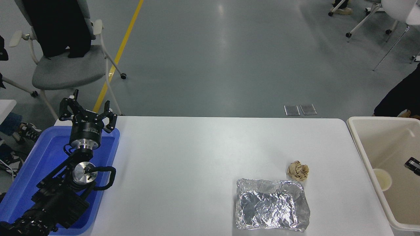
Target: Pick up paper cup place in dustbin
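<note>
Judging from how things lie, the placing step is taken as done: the paper cup is seen inside the dustbin, mouth up on the bin's floor near its left wall. The table is touched by the dustbin at its right end. Left of the dustbin, on the table, a silver foil tray is seen, and a crumpled tan paper ball lies just beside the tray's far right corner. Well left of the dustbin, the left gripper is parked over a blue tray with its jaws spread. Only a sliver of the right gripper is shown above the dustbin, free of the cup; its jaws' state cannot be told. Next, only a clear withdrawal from the dustbin is judged to be called for.
</note>
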You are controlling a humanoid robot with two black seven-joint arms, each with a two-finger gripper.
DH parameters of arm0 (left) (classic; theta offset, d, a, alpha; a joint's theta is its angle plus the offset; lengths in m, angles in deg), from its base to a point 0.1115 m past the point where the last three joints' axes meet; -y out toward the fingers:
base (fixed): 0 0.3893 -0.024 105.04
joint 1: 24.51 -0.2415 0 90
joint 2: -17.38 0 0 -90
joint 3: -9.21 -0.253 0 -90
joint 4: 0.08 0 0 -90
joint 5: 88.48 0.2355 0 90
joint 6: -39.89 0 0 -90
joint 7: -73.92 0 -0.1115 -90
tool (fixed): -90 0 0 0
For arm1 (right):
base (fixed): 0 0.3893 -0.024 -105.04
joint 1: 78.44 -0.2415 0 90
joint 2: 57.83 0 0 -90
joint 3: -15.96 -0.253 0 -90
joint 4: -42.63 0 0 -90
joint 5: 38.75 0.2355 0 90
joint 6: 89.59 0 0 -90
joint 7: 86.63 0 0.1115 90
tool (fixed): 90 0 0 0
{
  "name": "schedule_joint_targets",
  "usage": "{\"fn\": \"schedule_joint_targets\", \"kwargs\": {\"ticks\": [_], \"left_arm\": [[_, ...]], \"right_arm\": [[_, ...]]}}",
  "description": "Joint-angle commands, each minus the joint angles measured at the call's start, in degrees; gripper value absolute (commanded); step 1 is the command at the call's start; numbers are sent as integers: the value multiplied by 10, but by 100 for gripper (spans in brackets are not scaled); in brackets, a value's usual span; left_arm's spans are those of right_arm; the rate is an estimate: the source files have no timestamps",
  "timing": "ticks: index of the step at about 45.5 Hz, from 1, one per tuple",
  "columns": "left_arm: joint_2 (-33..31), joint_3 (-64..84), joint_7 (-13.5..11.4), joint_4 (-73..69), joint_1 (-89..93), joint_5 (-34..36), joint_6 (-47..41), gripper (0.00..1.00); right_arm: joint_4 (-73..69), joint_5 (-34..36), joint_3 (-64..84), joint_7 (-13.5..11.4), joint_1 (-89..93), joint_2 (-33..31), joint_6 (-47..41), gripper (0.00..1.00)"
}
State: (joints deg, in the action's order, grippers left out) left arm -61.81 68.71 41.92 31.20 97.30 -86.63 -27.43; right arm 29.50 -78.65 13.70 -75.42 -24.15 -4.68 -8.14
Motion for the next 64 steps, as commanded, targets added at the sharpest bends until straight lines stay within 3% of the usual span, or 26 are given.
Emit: {"fn": "schedule_joint_targets", "kwargs": {"ticks": [1,11,22,35,44,50,64], "left_arm": [[0,0,0,0,0,0,0,99],[0,0,0,-1,0,0,0,99],[0,0,0,0,0,1,0,99],[0,-1,0,0,0,1,0,99],[0,-1,0,0,0,1,0,99],[0,-1,0,0,0,1,0,99],[0,-1,0,0,0,1,0,99]], "right_arm": [[6,26,-4,1,-9,0,-2,100],[-32,26,27,2,-64,-23,-9,100],[-190,19,120,1,-158,-127,-10,100],[-429,17,385,2,-415,-197,-10,100],[-523,19,577,2,-638,-165,-47,100],[-562,17,591,1,-748,-158,-161,100],[-709,9,647,0,-897,-85,-255,100]]}}
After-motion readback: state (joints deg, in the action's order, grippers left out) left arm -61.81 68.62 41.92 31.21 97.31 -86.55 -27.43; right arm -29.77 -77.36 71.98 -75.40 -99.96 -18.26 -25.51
